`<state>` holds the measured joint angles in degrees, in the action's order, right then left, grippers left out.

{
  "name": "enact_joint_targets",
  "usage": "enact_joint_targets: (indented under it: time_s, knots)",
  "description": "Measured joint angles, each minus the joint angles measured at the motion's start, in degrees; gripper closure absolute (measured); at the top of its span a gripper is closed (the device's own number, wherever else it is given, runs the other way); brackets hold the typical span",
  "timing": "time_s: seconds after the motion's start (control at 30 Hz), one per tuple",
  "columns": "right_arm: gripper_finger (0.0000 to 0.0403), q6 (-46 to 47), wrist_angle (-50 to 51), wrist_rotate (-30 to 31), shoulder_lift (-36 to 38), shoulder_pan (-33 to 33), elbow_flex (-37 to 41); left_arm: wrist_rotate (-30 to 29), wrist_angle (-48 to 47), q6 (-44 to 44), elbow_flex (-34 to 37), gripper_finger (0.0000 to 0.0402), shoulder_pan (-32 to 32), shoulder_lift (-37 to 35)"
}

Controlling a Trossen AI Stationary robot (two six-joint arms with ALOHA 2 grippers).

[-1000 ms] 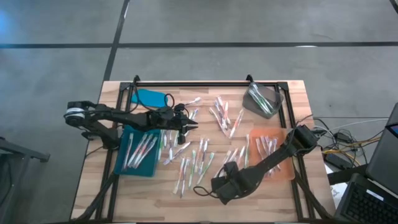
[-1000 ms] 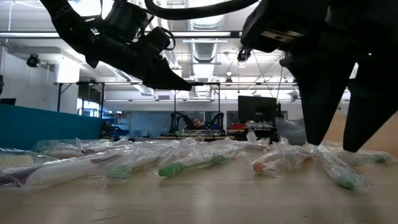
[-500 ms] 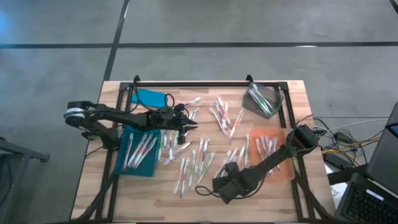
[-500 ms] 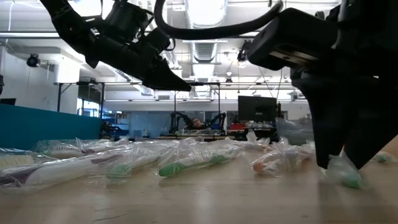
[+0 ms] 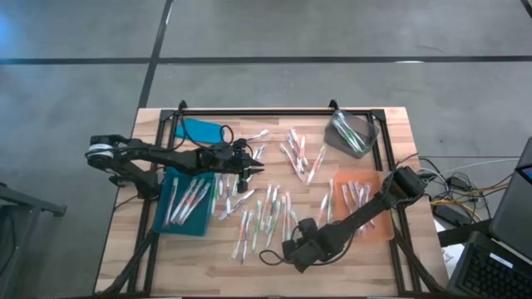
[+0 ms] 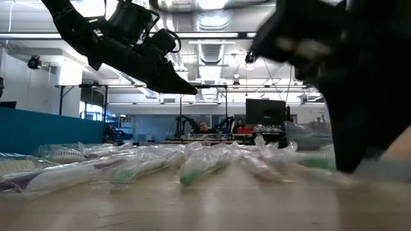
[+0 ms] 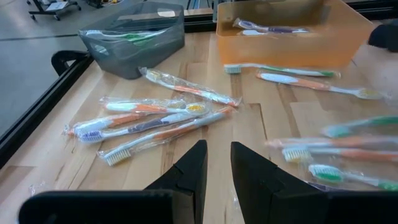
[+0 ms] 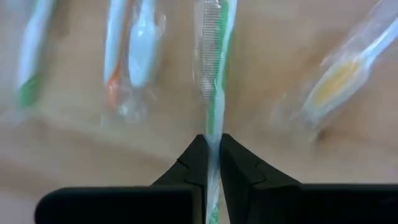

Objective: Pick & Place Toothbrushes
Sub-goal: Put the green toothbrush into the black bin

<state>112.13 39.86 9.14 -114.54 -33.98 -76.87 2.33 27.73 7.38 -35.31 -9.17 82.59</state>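
Many wrapped toothbrushes (image 5: 266, 208) lie scattered over the middle of the wooden table. My right gripper (image 8: 212, 155) points steeply down near the table's front edge (image 5: 289, 244). It is shut on a green-and-white wrapped toothbrush (image 8: 213, 68), whose bristle end points away from the fingers. My left gripper (image 7: 217, 168) hangs above the table's left-middle (image 5: 253, 169), next to the teal tray. Its fingers stand a narrow gap apart with nothing between them. In the low view it hovers clear of the brushes (image 6: 180, 83). My right gripper pinches the green-and-white toothbrush's wrapped handle (image 8: 213, 127) between its two fingers. The fingers come from above, slanting slightly, one on each long side of the handle. The brush runs straight out ahead of the fingers, close over the wood; I cannot tell whether it is lifted.
A teal tray (image 5: 162, 218) holding several brushes sits at the left. An orange tray (image 5: 381, 228) sits at the right and a grey bin (image 5: 351, 133) at the far right. A teal cloth-like thing (image 5: 199, 130) lies at the far left. Black frame rails (image 5: 274, 110) edge the table.
My right gripper has shut on the green-and-white toothbrush. Loose brushes beside it have slid and turned on the table. My left gripper has kept still.
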Motion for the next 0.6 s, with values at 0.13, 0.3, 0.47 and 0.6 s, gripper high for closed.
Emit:
enact_joint_targets:
  time_s: [0.13, 0.3, 0.47, 0.6]
  knots:
    - [0.0377, -1.6, 0.2, -0.4, 2.8, 0.0, -1.2, 0.0, -0.2, -0.1, 0.0, 0.0327, 0.0, 0.0]
    - [0.0379, -3.4, 4.0, 2.0, 6.6, -0.2, -1.4, 0.0, -0.4, -0.3, 0.0, 0.0327, 0.0, 0.0]
    - [0.0382, -7.1, 11.1, 8.3, 11.0, -0.1, -1.5, 0.0, -0.3, -0.6, 0.0, 0.0327, 0.0, 0.0]
    - [0.0381, -10.7, 18.6, 15.2, 14.5, 1.1, -1.5, 0.0, -0.3, -0.9, 0.0, 0.0327, 0.0, 0.0]
